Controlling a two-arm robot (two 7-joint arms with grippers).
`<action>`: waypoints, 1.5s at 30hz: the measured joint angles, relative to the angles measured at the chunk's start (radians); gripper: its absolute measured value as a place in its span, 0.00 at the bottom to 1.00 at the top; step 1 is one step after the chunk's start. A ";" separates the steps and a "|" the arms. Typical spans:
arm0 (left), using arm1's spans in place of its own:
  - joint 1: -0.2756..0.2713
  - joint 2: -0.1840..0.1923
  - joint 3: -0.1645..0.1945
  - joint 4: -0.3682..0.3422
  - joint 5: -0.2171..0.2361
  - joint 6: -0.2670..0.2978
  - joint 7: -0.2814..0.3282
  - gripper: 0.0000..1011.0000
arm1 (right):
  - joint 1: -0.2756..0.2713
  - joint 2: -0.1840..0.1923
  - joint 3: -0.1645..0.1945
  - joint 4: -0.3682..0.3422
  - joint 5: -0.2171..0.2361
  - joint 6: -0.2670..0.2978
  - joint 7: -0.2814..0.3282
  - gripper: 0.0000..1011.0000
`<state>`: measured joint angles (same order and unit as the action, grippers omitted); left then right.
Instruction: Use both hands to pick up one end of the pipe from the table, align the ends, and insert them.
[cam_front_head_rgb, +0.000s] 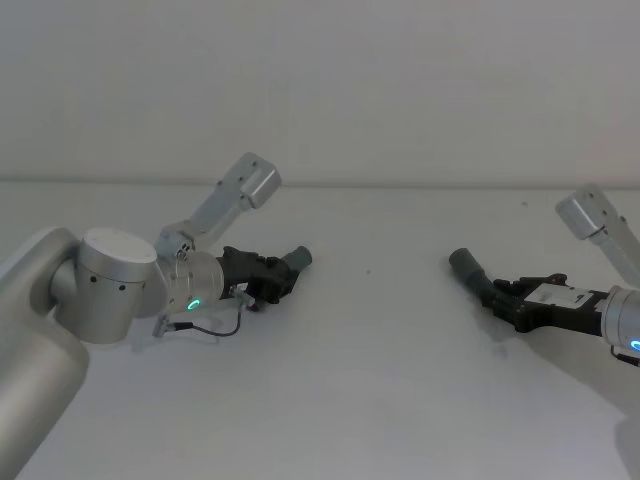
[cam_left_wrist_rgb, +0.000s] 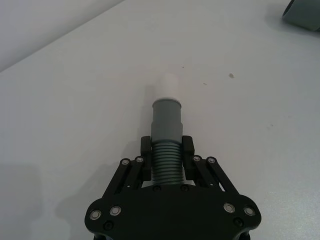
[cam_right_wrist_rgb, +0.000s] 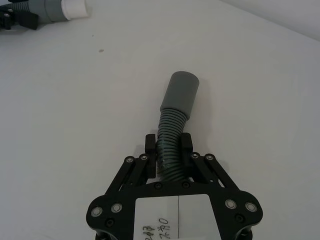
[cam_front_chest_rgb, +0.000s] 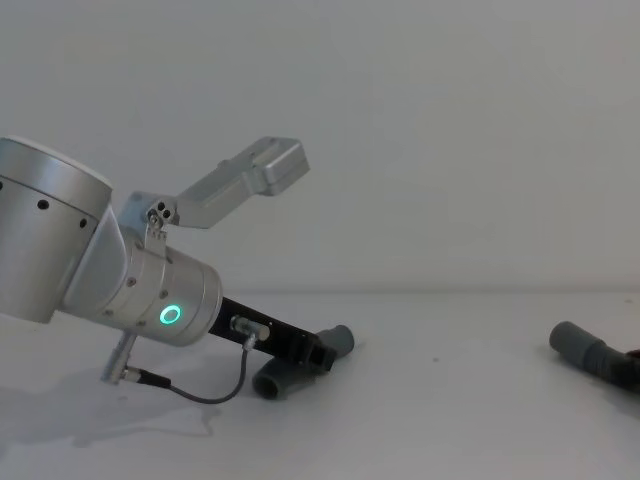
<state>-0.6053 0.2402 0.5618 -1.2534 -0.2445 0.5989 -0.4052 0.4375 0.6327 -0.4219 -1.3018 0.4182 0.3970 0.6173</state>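
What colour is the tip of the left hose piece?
White tip, best in the left wrist view.

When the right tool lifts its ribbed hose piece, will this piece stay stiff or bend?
Probably it bends: the ribbed hose piece curves between the right tool and its socket cuff, so the cuff may sag. The ribs sit between the closed jaws, so slipping seems unlikely. If released, the round cuff could roll on the table.

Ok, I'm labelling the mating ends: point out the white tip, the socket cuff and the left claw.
white tip (cam_left_wrist_rgb: 168, 85): left wrist view, middle of the white end.
socket cuff (cam_right_wrist_rgb: 181, 91): right wrist view, middle of its smooth wall.
left claw (cam_left_wrist_rgb: 167, 148): left wrist view, midway between its fingertips.
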 joint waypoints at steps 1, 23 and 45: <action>0.000 0.000 0.000 0.000 0.000 0.000 0.000 0.34 | 0.000 0.000 0.000 0.000 0.000 0.000 0.000 0.27; 0.000 0.000 0.000 0.000 0.000 0.000 0.000 0.34 | 0.001 0.000 0.000 0.001 0.000 0.000 0.000 0.27; 0.000 0.000 0.000 0.000 0.000 0.000 0.000 0.34 | -0.024 -0.009 0.012 -0.010 0.025 -0.035 -0.012 0.27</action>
<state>-0.6053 0.2402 0.5619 -1.2534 -0.2445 0.5988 -0.4052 0.4138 0.6240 -0.4099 -1.3119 0.4428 0.3617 0.6057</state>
